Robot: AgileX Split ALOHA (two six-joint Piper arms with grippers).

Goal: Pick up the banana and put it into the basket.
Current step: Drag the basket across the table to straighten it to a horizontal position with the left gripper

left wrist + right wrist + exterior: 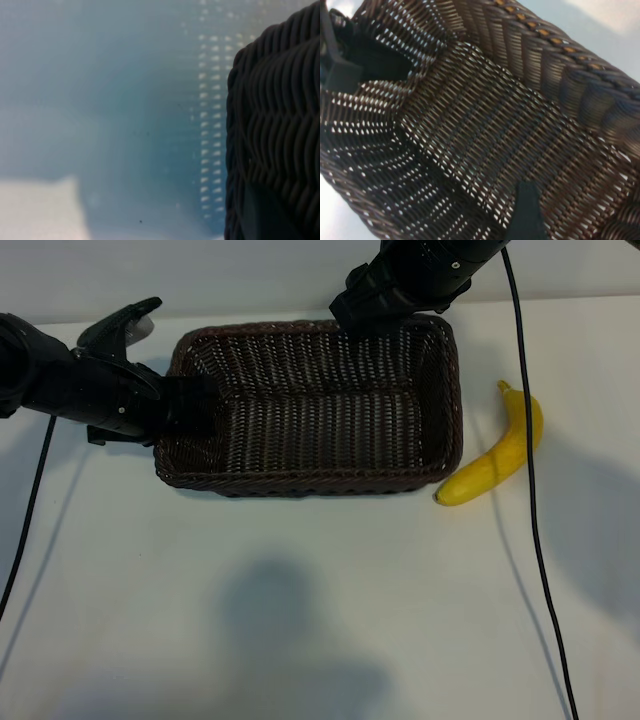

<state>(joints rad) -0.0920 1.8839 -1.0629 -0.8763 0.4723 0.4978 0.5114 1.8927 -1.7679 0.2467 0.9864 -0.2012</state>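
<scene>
Fingers of the left gripper (pixel 190 405) pinch the short wall of the rectangular dark brown woven wicker basket (pixel 300 480) at its left end, shifting it. Above the far rim the right gripper (pixel 375 310) hangs with its fingers spread and nothing between them. Outside the basket's right end lies the curved bright yellow banana (pixel 497 452) on the white table (pixel 320 620), near the wall but apart from it. To grasp it cleanly, the right gripper should probably cross the rim and close across the fruit's middle. A black cable (pixel 532 480) hangs in front of the banana and could snag; table beyond looks free.
</scene>
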